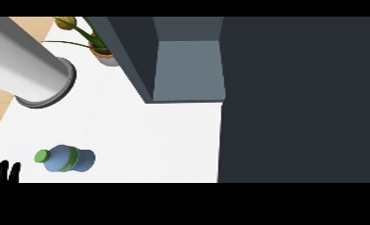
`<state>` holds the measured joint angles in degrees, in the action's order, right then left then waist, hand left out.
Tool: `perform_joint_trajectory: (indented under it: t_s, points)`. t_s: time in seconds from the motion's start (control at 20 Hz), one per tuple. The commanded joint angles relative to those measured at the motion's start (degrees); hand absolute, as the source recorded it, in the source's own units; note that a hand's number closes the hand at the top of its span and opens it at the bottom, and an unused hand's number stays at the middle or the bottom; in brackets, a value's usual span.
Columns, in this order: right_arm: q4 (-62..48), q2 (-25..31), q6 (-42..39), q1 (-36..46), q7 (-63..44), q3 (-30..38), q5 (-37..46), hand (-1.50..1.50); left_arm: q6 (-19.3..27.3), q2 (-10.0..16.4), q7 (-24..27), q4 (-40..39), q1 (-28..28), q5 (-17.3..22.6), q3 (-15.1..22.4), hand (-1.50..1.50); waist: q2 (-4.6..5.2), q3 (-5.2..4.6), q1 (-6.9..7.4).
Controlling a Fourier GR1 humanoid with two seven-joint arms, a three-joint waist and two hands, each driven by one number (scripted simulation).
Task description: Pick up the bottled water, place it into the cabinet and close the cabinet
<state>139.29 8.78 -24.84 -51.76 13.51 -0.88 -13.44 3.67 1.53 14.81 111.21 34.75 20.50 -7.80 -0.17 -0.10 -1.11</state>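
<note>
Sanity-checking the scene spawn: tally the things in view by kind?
Blue water bottle with green cap: 1
Potted green plant: 1
Large grey cylinder: 1
Dark grey cabinet: 1
Total: 4

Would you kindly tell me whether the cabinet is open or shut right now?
Open: the cabinet shows its grey inside, and the bottled water sits outside on the counter.
</note>
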Motion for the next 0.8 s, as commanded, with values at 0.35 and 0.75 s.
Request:
perform_joint_trajectory:
  t_s: [0.35,0.75]
  points:
    - [12.50,1.68,-1.38,-8.05,-0.97,3.10,-6.66,-1.50,-4.70,1.01,10.68,-24.30,-11.84,0.51,-5.35,-1.50,0.15,-0.04,0.20]
    - [10.45,0.61,-6.02,-14.44,5.83,3.56,-3.51,-1.50,-2.71,0.48,14.65,-37.41,-21.62,-0.86,-7.27,-1.50,0.02,0.00,-0.49]
